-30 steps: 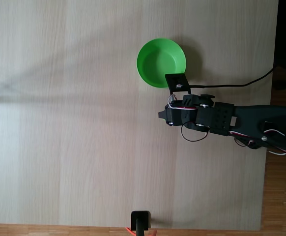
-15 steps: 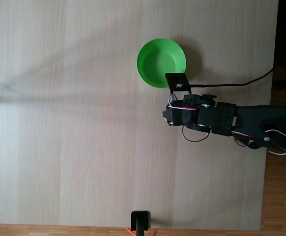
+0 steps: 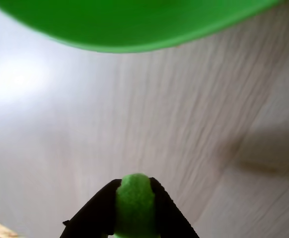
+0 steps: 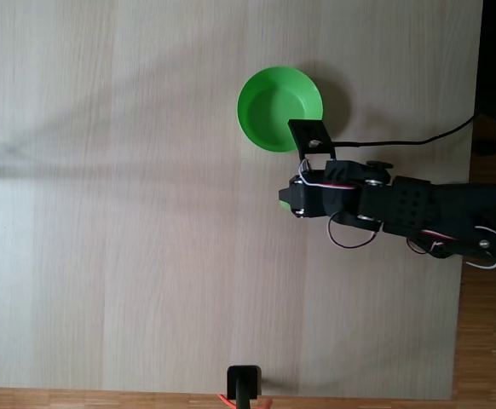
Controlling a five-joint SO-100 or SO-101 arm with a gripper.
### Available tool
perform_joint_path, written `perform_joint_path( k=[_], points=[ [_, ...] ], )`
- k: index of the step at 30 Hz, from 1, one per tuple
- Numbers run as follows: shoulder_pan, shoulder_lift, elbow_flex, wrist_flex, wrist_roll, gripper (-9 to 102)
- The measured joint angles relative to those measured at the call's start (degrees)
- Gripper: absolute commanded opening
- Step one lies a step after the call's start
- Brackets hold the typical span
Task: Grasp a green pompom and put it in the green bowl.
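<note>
The gripper [image 3: 134, 218] is clamping the green pompom [image 3: 134, 206] between both fingers, apparently lifted off the table, and is hanging just short of the green bowl [image 4: 269, 106], which lies directly ahead.

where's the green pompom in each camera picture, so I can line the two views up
Wrist view: the small fuzzy bright green pompom sits at the bottom centre, pinched between the black fingers of the gripper.
Fixed view: just a sliver of the pompom peeks out at the arm's tip, right of centre, below the bowl.
Shared landmark: the round bright green plastic bowl, a band along the wrist view's top edge and upper middle of the fixed view.
</note>
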Motion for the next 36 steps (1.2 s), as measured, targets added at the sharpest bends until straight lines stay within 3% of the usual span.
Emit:
perform_joint_path(
  k=[9, 30, 36],
  points=[
    [4.57, 6.68, -0.79, 0.09, -0.79, 0],
    [20.92, 0.00, -10.63, -0.09, -8.09, 0],
    [21.18, -0.09, -10.63, -0.09, -8.09, 8]
  ],
)
